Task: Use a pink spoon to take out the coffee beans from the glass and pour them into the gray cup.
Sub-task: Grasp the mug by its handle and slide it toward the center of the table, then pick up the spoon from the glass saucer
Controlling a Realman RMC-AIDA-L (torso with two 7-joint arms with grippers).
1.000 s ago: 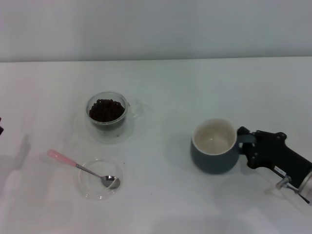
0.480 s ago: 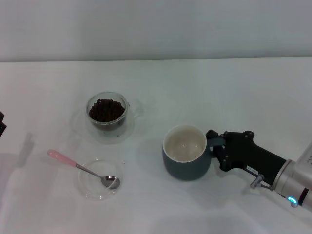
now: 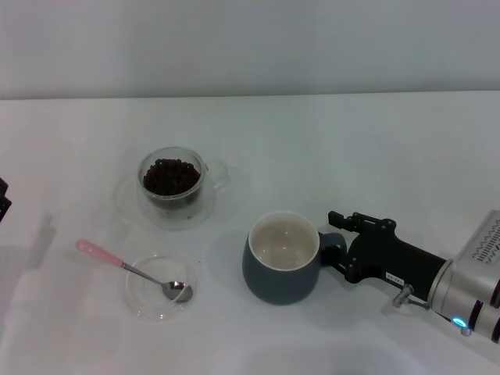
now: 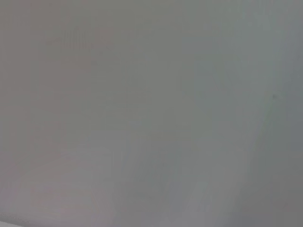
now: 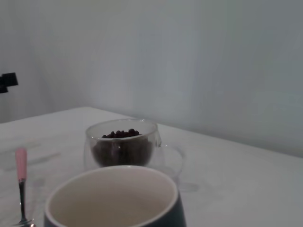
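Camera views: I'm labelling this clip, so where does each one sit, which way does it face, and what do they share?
Head view: above, looking down at the table; right pincer at the gray cup handle, left pincer at the edge.
Left wrist view: only a blank gray surface, no body.
Right wrist view: low behind the gray cup, facing the glass; own fingers unseen.
Shared by head and right wrist: cup, glass, coffee beans, pink spoon.

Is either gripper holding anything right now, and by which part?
The right gripper holds the squat dark slate-gray mug by its loop handle. The left gripper holds nothing visible.

White tabletop [image 3: 375, 148] — plain, evenly lit, pale grey wall [image 3: 250, 47] behind
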